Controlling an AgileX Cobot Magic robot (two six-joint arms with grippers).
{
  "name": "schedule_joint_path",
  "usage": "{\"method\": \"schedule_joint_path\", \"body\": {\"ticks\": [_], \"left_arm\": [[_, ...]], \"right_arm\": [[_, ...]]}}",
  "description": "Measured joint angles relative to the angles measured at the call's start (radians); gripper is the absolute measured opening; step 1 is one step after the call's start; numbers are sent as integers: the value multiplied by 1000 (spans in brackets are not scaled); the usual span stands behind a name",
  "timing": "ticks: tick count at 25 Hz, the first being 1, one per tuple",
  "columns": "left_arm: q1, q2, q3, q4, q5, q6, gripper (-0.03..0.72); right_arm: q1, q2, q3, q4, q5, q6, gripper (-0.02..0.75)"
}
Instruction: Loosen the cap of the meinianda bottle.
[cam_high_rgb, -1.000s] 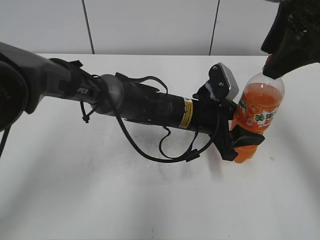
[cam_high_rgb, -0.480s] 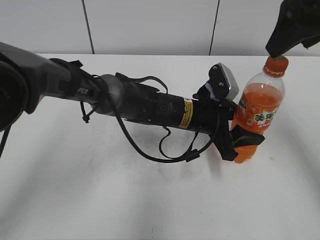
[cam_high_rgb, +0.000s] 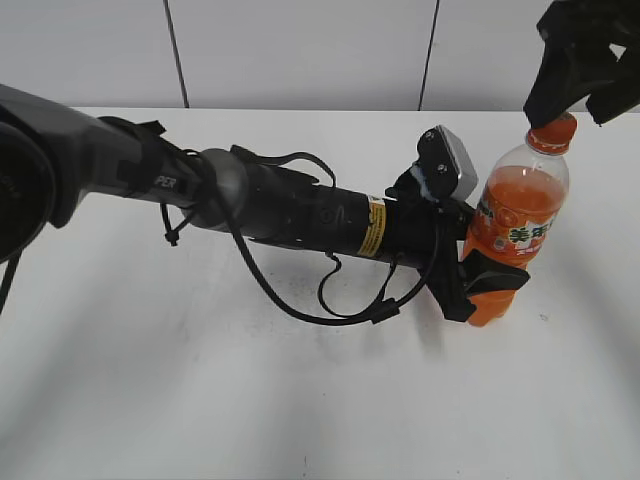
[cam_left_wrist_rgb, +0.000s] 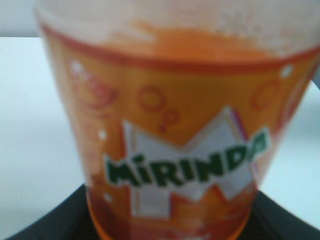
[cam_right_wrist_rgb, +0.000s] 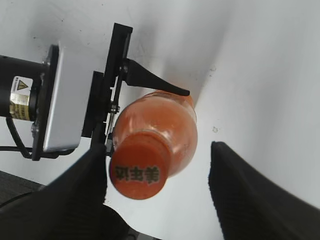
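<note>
The meinianda bottle stands upright at the right of the white table, full of orange drink. My left gripper is shut on its lower body; in the left wrist view the bottle's label fills the frame between the black fingers. The orange cap sits on the bottle's neck. My right gripper is open just above the cap. In the right wrist view the cap lies between the spread fingers, close to the left finger and well apart from the right one.
My left arm with its cables stretches across the table from the left. A grey panelled wall runs behind the table's far edge.
My right gripper rose off the cap, uncovering it, then came back down a little and opened its fingers above it. The left arm and the bottle have not moved.
</note>
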Motion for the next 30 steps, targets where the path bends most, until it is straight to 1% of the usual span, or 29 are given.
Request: {"method": "schedule_joint_path", "body": {"ticks": [6, 8, 10, 11, 16, 18, 21, 23, 27, 30], "left_arm": [[0, 0, 0, 0, 1, 0, 405], [0, 0, 0, 0, 1, 0, 405], [0, 0, 0, -1, 1, 0, 405], [0, 0, 0, -1, 1, -1, 405], [0, 0, 0, -1, 2, -2, 405], [0, 0, 0, -1, 2, -3, 405], [0, 0, 0, -1, 2, -3, 405], [0, 0, 0, -1, 2, -3, 405], [0, 0, 0, -1, 2, -3, 405], [0, 0, 0, -2, 3, -3, 405]], "right_arm": [[0, 8, 0, 10, 1, 1, 434], [0, 9, 0, 20, 1, 1, 368], [0, 9, 0, 31, 1, 1, 272], [0, 9, 0, 32, 0, 0, 256], [0, 9, 0, 34, 0, -18, 256], [0, 9, 0, 35, 0, -70, 256], [0, 9, 0, 38, 0, -297, 256], [0, 9, 0, 42, 0, -549, 256], [0, 8, -1, 47, 1, -946, 256], [0, 8, -3, 48, 1, -1072, 251]]}}
